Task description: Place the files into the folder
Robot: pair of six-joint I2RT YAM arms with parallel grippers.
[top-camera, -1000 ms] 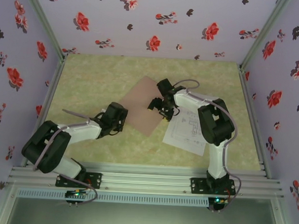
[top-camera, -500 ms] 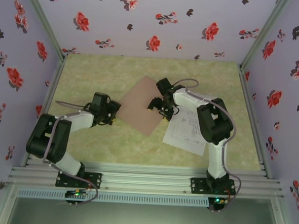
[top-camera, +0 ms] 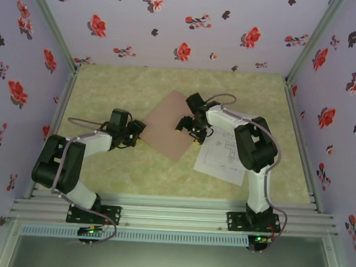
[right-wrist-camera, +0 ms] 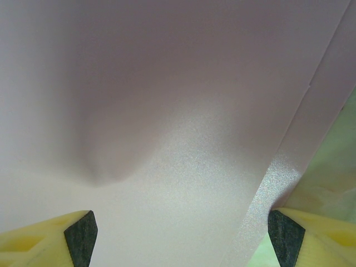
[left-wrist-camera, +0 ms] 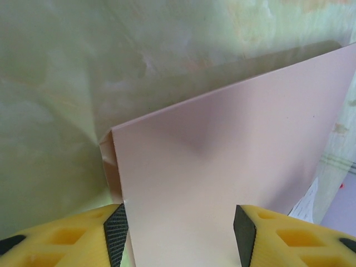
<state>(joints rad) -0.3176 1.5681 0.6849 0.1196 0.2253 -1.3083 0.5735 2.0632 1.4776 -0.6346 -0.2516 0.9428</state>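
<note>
Pink folder [right-wrist-camera: 167, 83] beneath wide-spread pincer [right-wrist-camera: 183, 232]

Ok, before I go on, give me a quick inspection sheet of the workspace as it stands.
Surface: green marbled table.
Job's things: folder lies mid-table; files lie beside its right edge, not yet inside, partly under the right arm.
Clutter: nothing seen.
Grippers: left gripper open at the folder's left edge; right gripper open over its right part.
Cables: left arm's cable and right arm's cable loop off the wrists.
Surroundings: floral walls; metal rails along the near edge.
</note>
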